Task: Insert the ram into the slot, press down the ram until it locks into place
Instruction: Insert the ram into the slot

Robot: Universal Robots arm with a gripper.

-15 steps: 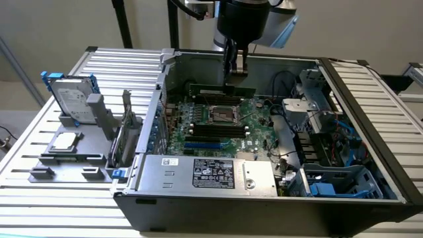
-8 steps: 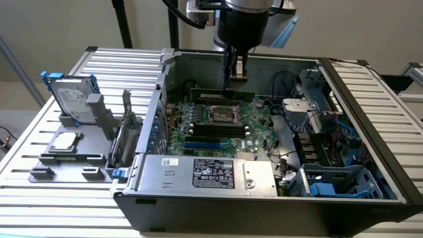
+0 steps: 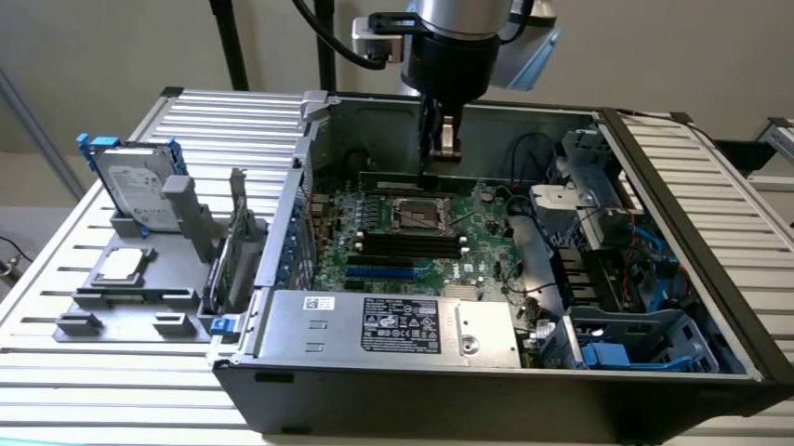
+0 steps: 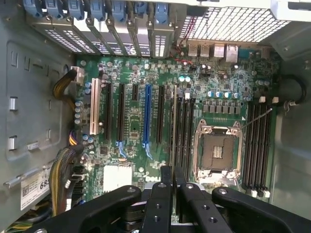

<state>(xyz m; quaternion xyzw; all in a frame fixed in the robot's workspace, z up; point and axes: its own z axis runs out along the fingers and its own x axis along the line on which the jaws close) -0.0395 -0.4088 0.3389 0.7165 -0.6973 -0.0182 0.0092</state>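
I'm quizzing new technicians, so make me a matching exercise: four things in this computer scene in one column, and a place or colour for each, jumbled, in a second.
1 ram
2 hard drive
3 CPU socket
4 labelled box

A upright in the grey rack, outside the case
B silver
C held in the gripper
D flat on the motherboard

Pairs: 1-C, 2-A, 3-D, 4-B.

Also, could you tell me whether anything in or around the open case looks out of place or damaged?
Nothing looks damaged or spilled. The one part not seated is the ram, gripped by the end effector and hanging level above the motherboard, with the slot beside the processor socket empty.
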